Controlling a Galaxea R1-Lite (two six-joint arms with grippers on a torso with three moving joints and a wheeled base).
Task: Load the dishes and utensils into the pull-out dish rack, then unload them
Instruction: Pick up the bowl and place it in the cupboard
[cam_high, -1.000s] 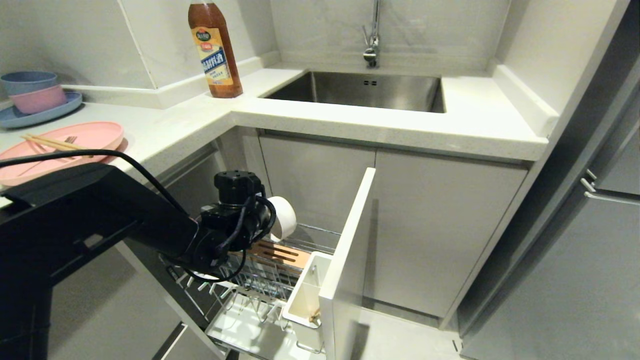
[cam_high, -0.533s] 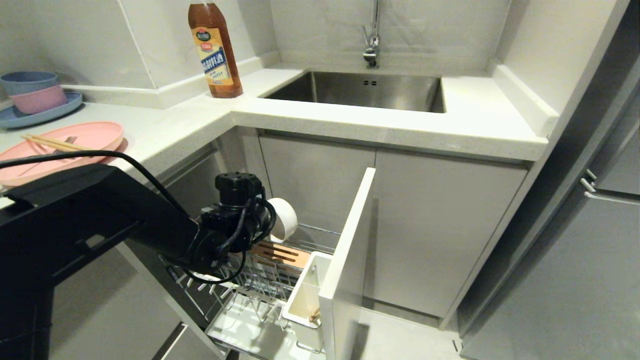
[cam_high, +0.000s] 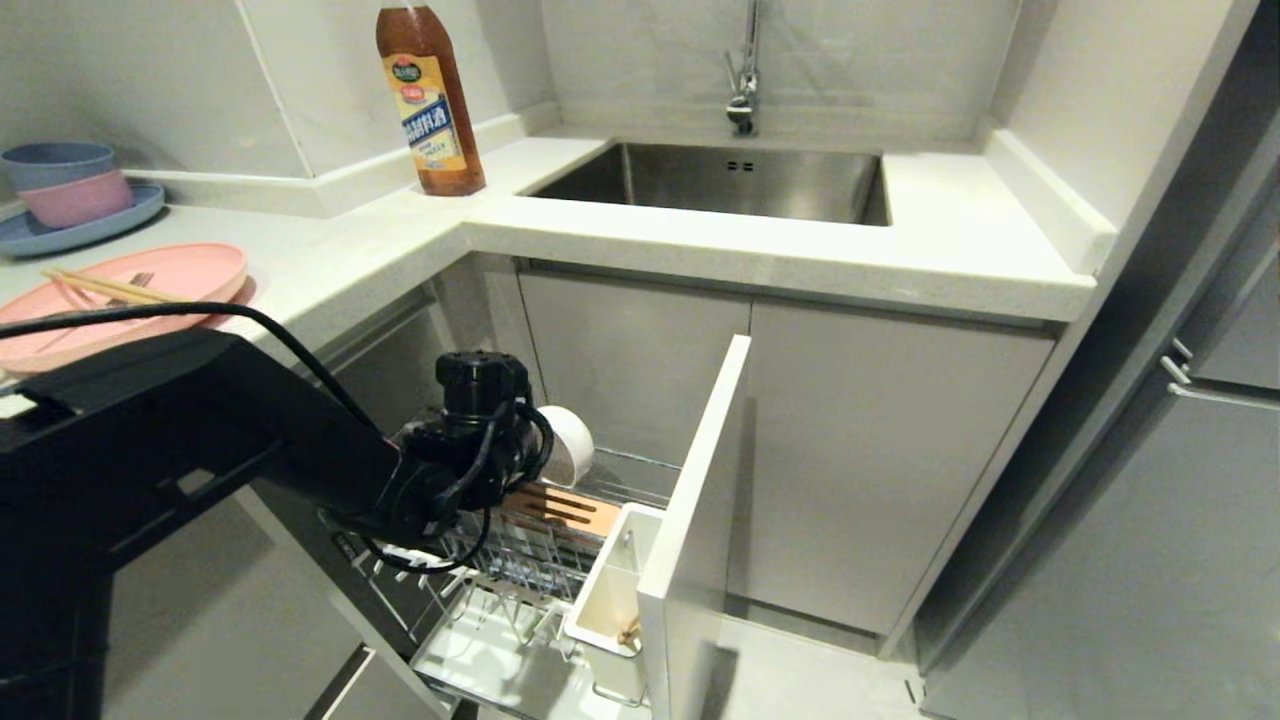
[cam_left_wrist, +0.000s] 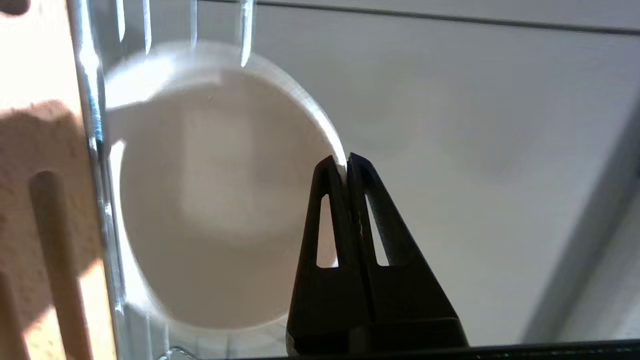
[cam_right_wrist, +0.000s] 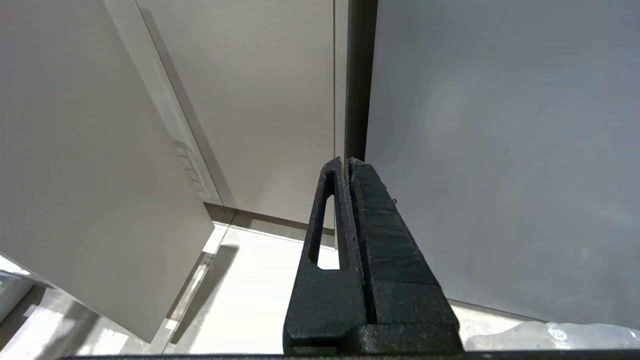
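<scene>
In left claw (cam_left_wrist: 346, 165): bowl (cam_left_wrist: 220, 190) rim

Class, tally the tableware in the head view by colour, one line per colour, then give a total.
Pink: 2, plate and small bowl
Blue: 2, plate and bowl
Cream-white: 1, bowl
Total: 5, not counting utensils

Dim, cool overall; glare on wooden block (cam_left_wrist: 30, 150), bowl (cam_left_wrist: 215, 200) blurred, perhaps motion; straight edges bowed in head view.
</scene>
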